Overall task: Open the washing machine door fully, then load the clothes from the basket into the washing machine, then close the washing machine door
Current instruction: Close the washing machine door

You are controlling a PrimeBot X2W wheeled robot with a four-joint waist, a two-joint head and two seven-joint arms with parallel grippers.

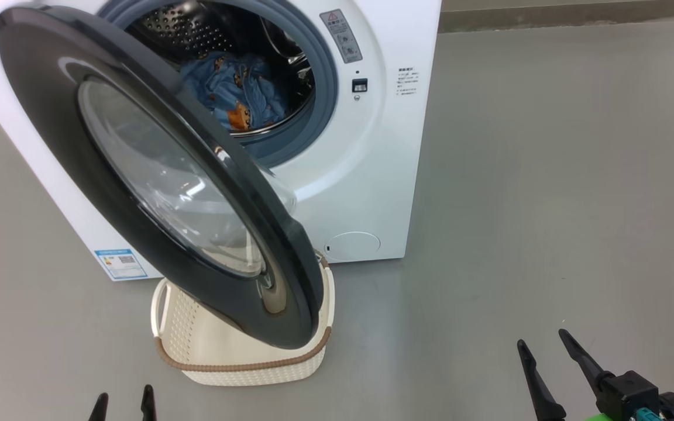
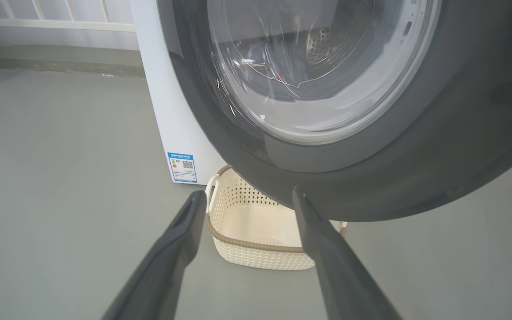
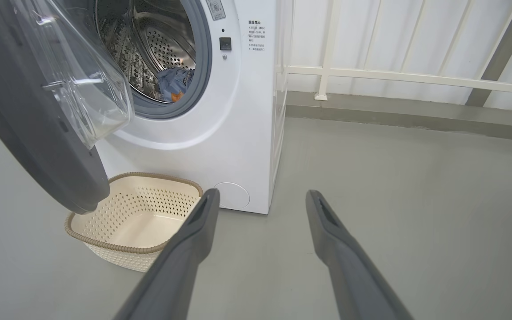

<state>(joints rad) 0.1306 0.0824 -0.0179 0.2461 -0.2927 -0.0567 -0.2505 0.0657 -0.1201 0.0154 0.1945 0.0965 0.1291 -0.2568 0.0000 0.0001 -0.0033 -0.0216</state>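
The white washing machine (image 1: 366, 193) stands ahead with its black-rimmed door (image 1: 103, 181) swung out toward me, partly open. The light blue clothes (image 1: 237, 88) lie inside the steel drum (image 3: 149, 49). Below the door's lower edge sits the cream basket (image 1: 243, 356), with nothing in it in the right wrist view (image 3: 136, 222). My left gripper (image 1: 123, 403) is open low at the left, fingers pointing at the door rim (image 2: 371, 178) and basket (image 2: 256, 240). My right gripper (image 1: 542, 345) is open at the lower right, apart from the machine.
Grey floor (image 1: 547, 175) spreads to the right of the machine. A white railing (image 3: 394, 78) and a low kerb run behind it. The swung-out door overhangs the basket.
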